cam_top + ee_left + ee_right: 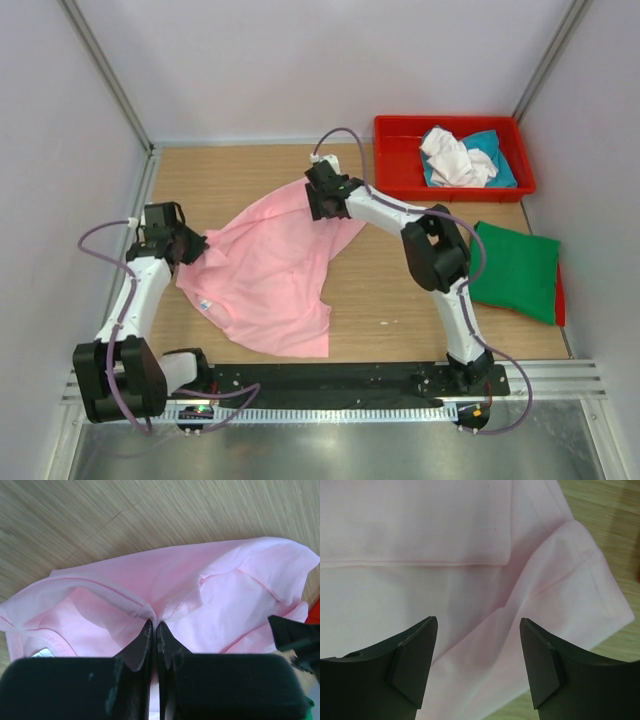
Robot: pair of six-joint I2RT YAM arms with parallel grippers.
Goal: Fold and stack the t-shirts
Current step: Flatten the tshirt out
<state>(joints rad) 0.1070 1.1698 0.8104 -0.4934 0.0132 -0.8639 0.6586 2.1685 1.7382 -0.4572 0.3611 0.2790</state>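
The light pink t-shirt [268, 275] lies spread and rumpled on the wooden table. My left gripper [185, 247] is shut on its left edge; in the left wrist view the gripper [155, 625] pinches a fold of pink cloth [210, 595]. My right gripper [322, 200] is open over the shirt's far right corner; in the right wrist view the gripper [478, 625] has jaws wide apart above a sleeve [560, 580], holding nothing. A folded dark green t-shirt [515, 270] lies at the right. White [455, 158] and teal [497, 160] shirts lie in the red tray.
The red plastic tray [400, 160] stands at the back right. A red object's edge [560, 295] shows under the green shirt. Walls close the table on the left, back and right. A metal rail [330, 380] runs along the near edge.
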